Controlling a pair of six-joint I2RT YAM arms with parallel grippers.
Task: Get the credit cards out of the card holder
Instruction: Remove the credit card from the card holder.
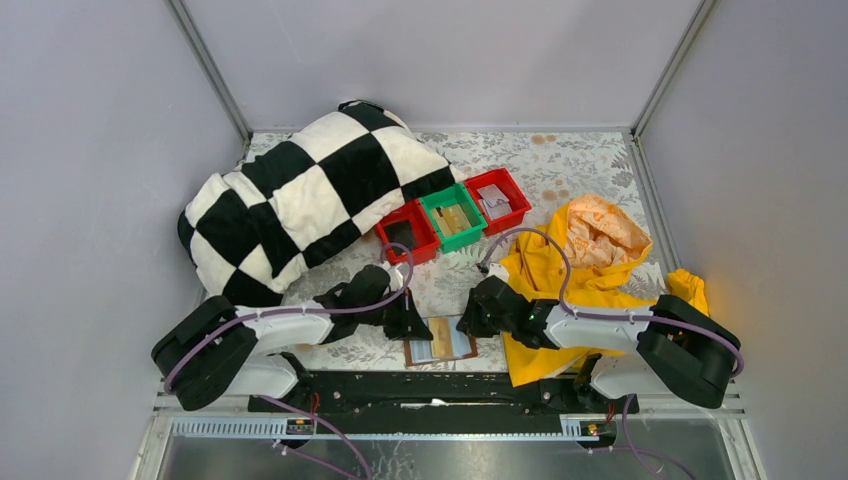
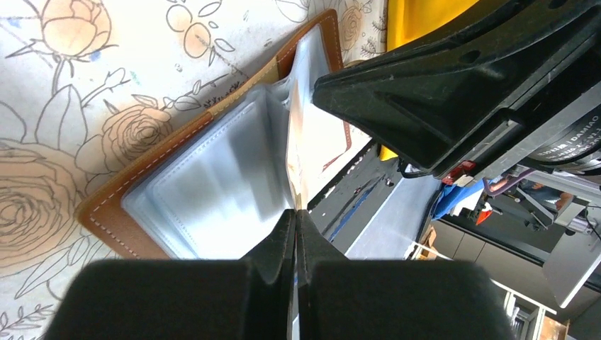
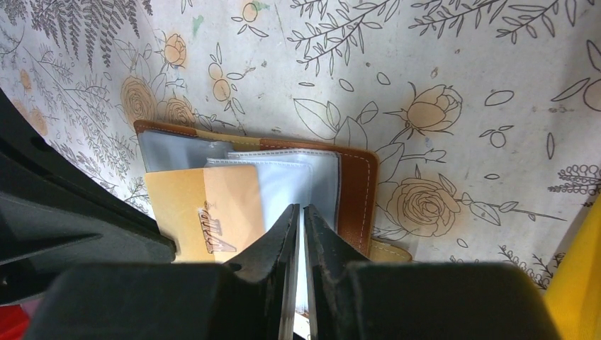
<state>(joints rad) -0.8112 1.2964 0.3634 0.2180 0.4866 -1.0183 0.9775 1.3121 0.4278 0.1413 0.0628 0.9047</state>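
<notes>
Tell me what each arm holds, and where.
Left fingers pinch, apparently, the tan card's edge; right fingers pinch the card holder's grey pocket, near edge.

Pretty plain booth here: pale grey back wall (image 1: pixel 440 60), with a matching left wall (image 1: pixel 90 150) and right wall (image 1: pixel 760 130), joined at the corners by slim aluminium posts (image 1: pixel 208 68). The worktop (image 1: pixel 560 160) is covered by a white cloth printed with grey leaves and peachy roses, with a couple of orange-ish stains (image 1: pixel 545 140) near the back. Light is soft and even. The left wrist view catches a sliver of cluttered room (image 2: pixel 517 234) past the near edge, too blurry to make out.
</notes>
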